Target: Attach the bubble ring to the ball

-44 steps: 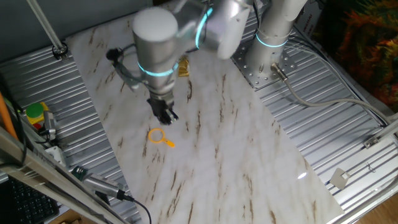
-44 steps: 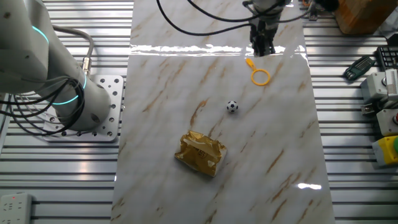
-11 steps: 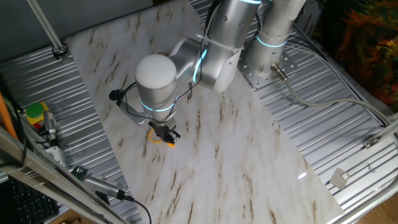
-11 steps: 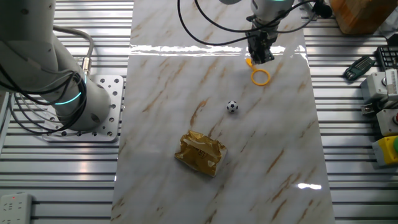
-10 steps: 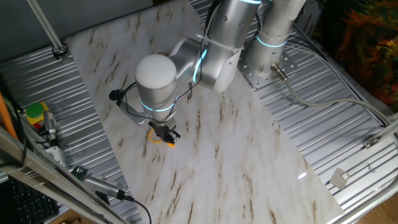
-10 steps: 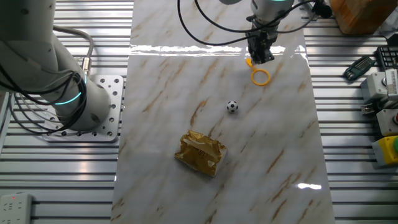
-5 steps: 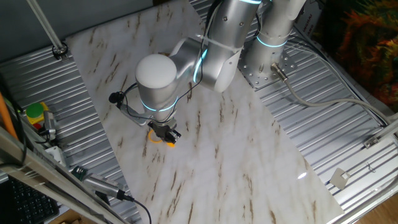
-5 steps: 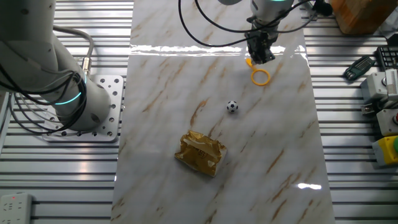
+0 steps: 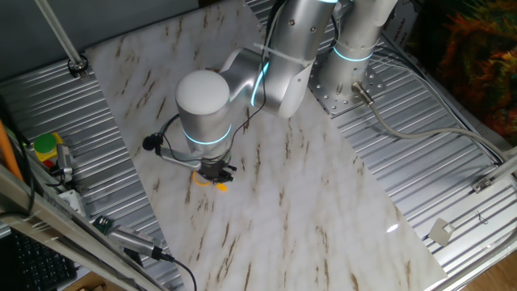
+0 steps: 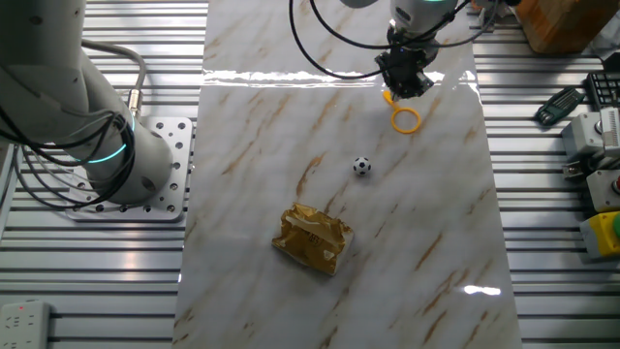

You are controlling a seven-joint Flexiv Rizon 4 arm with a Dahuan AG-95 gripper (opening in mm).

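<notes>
The orange-yellow bubble ring (image 10: 406,120) lies flat on the marble board near its far edge, with its short handle (image 10: 389,97) pointing toward my gripper. My gripper (image 10: 407,85) is low over the handle end, its jaws a little apart, and it holds nothing. In the one fixed view the gripper (image 9: 216,171) covers most of the ring (image 9: 220,183); only orange bits show. The small black-and-white ball (image 10: 361,166) sits on the board a short way from the hoop, apart from it. The arm hides the ball in the one fixed view.
A crumpled golden-yellow foil packet (image 10: 313,238) lies nearer the board's middle. The arm's base (image 10: 145,165) stands at the left on the ribbed metal table. Tools and a yellow-green block (image 10: 605,233) lie at the right edge. A black cable (image 9: 166,149) loops beside the wrist.
My wrist has turned in place over the ring's handle and sunk slightly. The ring, the ball and the packet have not moved.
</notes>
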